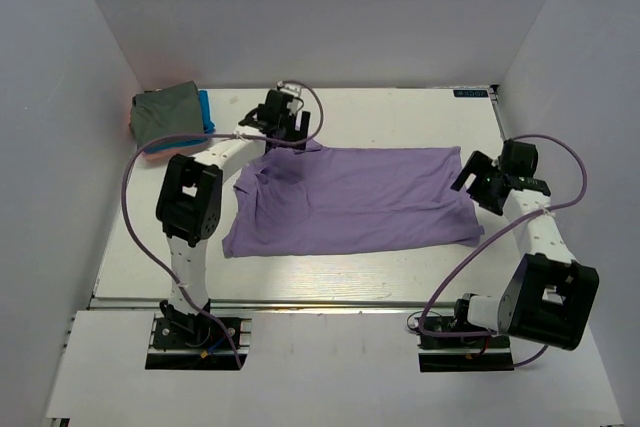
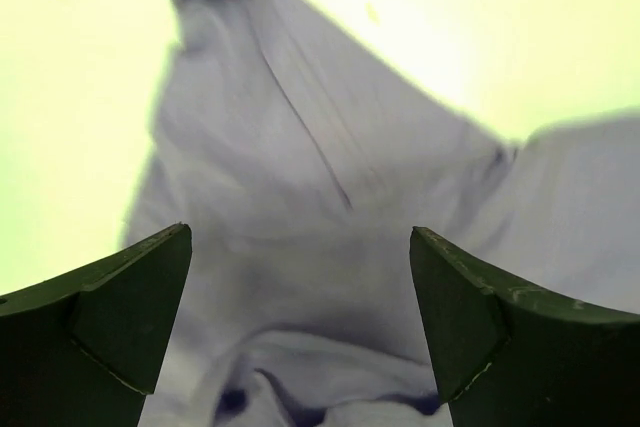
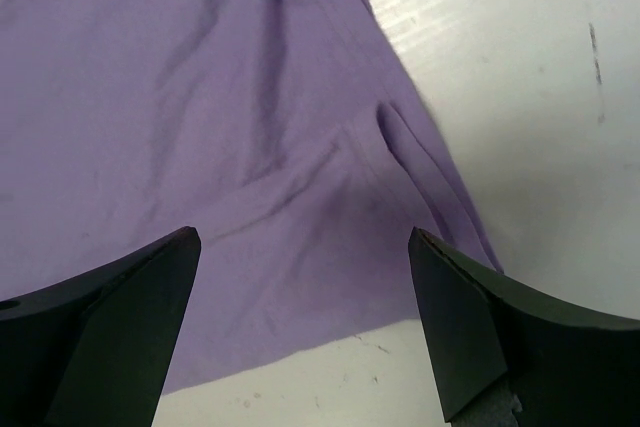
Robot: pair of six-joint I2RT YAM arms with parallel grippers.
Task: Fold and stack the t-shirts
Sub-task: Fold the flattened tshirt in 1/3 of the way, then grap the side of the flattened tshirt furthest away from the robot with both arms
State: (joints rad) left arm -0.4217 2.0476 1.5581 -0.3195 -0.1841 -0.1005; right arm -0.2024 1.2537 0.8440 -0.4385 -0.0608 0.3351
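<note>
The lavender-purple t-shirt (image 1: 350, 199) lies spread across the middle of the table. My left gripper (image 1: 288, 137) hangs open over its far left corner, where the cloth is bunched; the left wrist view shows that washed-out cloth (image 2: 300, 197) between my fingers (image 2: 130, 317). My right gripper (image 1: 478, 187) is open and empty just above the shirt's right edge (image 3: 250, 147). A stack of folded shirts sits at the far left corner: olive-grey (image 1: 165, 113) on top, bright blue (image 1: 206, 110) and salmon-pink (image 1: 160, 154) showing at the edges.
White walls close in the table (image 1: 400, 117) on the left, back and right. A purple cable (image 1: 135, 197) loops beside the left arm, another (image 1: 560, 162) beside the right arm. A small dark label (image 1: 470, 93) lies at the far right.
</note>
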